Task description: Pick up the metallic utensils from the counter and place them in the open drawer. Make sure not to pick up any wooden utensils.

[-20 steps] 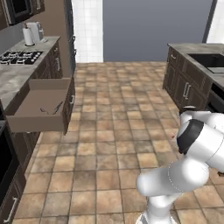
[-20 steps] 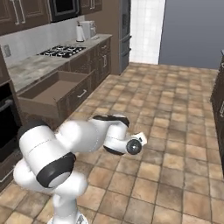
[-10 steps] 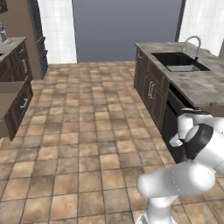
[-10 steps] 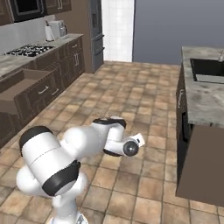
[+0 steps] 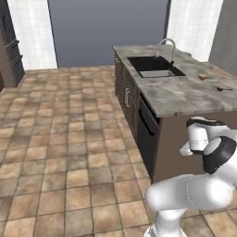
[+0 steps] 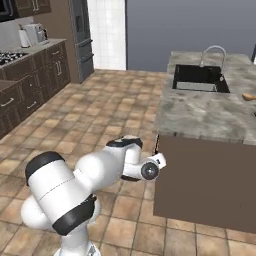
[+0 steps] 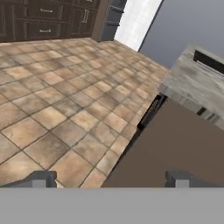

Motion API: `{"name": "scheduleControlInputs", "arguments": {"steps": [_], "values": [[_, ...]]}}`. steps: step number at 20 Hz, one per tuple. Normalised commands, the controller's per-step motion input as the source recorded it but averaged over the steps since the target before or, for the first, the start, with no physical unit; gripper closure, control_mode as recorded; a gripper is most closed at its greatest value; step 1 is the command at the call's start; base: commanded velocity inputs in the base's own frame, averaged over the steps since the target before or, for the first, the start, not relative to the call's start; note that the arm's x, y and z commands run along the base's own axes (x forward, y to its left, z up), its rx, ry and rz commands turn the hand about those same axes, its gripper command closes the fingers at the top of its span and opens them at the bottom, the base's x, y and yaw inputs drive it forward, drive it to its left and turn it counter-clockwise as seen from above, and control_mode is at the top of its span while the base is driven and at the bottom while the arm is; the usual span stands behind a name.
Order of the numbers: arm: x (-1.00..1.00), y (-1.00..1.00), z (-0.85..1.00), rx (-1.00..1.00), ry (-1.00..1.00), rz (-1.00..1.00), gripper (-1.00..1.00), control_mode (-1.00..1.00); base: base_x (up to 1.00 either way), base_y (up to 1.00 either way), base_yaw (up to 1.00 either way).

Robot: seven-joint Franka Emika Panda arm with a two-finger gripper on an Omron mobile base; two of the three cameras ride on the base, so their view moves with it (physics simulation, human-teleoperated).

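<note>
Spread wide and empty, the gripper (image 7: 109, 178) is carried low beside the island, and nothing is pinched between its two dark finger tips (image 7: 41, 178). It is held folded close to the robot's body, well below the stone top, probably because the arm is tucked in for travel and not yet raised for a reach. In the hand view the gripper is pointed at the tiled floor (image 7: 57, 100) and at the dark brown base (image 7: 175, 144) of the island.

Above this base the counter (image 5: 185, 95) is seen, a grey-beige marbled stone top. A black sink (image 5: 155, 66) with a curved tap (image 5: 169, 46) is set into its far part.

Further along the top, near its far right side, a slim dark piece (image 5: 224, 88) is lying flat; it is judged to be one of the metallic utensils, most likely the knife, but it is too small for the blade to be told from the handle. A little behind it a tan object (image 5: 202, 76) is resting, judged to be the wooden spoon, which must be left alone. The same tan object (image 6: 248, 96) is seen at the right edge of the right base view.

It is judged that some metal pieces are already in the open drawer.
</note>
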Motion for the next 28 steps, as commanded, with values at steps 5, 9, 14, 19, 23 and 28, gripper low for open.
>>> {"name": "scheduleControlInputs", "arguments": {"steps": [5, 9, 14, 19, 23, 28], "values": [[0.0, 0.0, 0.0, 0.0, 0.0, 0.0, -1.0, 1.0, 0.54, -1.0, -0.09], [0.0, 0.0, 0.0, 0.0, 0.0, 0.0, -1.0, 1.0, 0.66, -1.0, -0.04], [0.0, 0.0, 0.0, 0.0, 0.0, 0.0, -1.0, 1.0, 0.75, -1.0, 0.0], [0.0, 0.0, 0.0, 0.0, 0.0, 0.0, -1.0, 1.0, 0.63, -1.0, 0.01], [0.0, 0.0, 0.0, 0.0, 0.0, 0.0, -1.0, 1.0, -0.18, -1.0, 0.2], [0.0, 0.0, 0.0, 0.0, 0.0, 0.0, -1.0, 1.0, -0.68, -1.0, 0.23]]}}
